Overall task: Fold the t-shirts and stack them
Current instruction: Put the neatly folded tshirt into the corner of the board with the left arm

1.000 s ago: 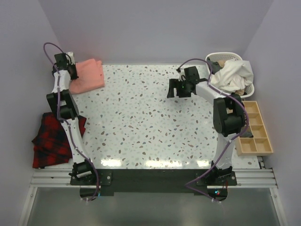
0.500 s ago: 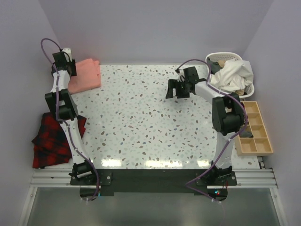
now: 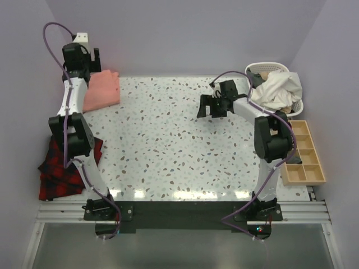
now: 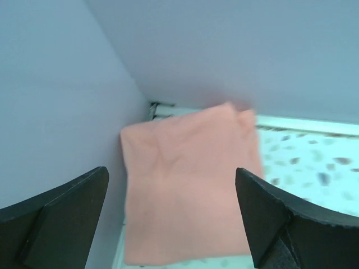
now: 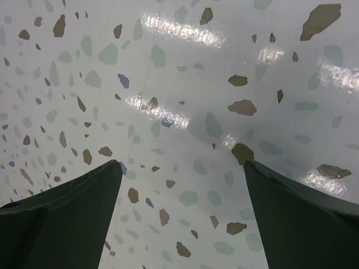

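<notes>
Left claw (image 4: 171,172) hangs spread wide, gripping nothing, the folded salmon-pink t-shirt (image 3: 102,89) lying flat just below it and framed between its fingers, while the right claw (image 5: 182,165), likewise released, hovers over the speckled bench (image 3: 168,145).

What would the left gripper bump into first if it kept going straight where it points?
Probably the back wall: the open left gripper points straight at it, nothing between.
</notes>
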`<control>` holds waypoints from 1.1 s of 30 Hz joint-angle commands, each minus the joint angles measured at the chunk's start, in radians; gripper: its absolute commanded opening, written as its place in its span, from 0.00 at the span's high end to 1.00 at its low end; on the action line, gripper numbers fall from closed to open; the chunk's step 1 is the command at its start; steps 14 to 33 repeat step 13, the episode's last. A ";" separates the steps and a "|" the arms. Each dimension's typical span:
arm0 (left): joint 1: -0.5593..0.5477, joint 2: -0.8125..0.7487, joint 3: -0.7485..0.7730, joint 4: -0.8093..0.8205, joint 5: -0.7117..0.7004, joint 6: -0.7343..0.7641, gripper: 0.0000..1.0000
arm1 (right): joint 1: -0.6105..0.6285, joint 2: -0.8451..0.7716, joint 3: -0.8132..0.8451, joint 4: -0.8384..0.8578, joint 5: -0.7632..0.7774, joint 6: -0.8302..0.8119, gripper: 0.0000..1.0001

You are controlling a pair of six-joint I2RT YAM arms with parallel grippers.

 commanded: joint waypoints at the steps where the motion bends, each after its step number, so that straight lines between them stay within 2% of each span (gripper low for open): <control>1: -0.141 -0.291 -0.218 0.157 0.075 -0.096 0.00 | 0.001 -0.136 -0.055 0.030 0.018 0.023 0.02; 8: -0.324 -0.653 -0.636 0.248 0.153 -0.244 0.00 | 0.015 -0.311 -0.199 0.039 0.058 0.031 0.01; 13: -0.497 -0.789 -0.819 0.248 0.103 -0.271 0.00 | 0.021 -0.497 -0.363 0.056 0.144 0.031 0.01; 33: -0.497 -0.789 -0.819 0.248 0.103 -0.271 0.00 | 0.021 -0.497 -0.363 0.056 0.144 0.031 0.01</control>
